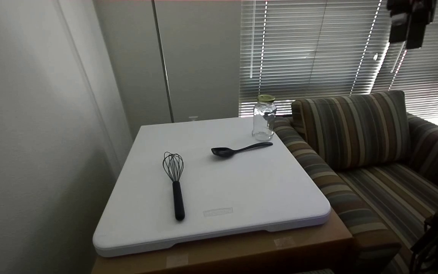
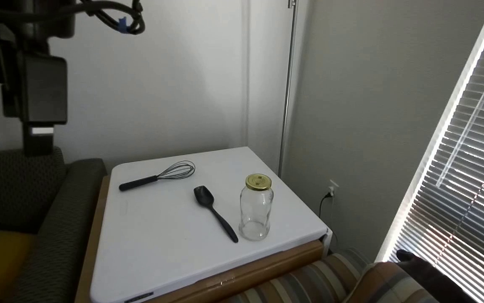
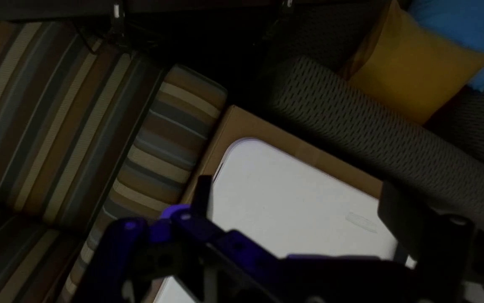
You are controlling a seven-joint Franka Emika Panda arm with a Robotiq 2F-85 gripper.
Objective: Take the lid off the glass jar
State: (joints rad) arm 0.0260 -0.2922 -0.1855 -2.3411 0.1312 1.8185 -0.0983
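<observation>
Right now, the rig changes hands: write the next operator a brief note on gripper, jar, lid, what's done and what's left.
Gripper: open, empty, raised high, touching nothing.
Glass jar: upright on the white tabletop, beside the black spoon.
Lid: on the jar's mouth; how tight, I can't tell.
Done: nothing visible; lid not yet off.
Left: reach the jar, grip the lid, take it off.

Home, apparently living room: striped armchair (image 1: 356, 144), dark sofa (image 3: 393, 139), yellow cushion (image 3: 414, 71), blue cushion (image 3: 469, 29), blinds (image 1: 302, 45).
</observation>
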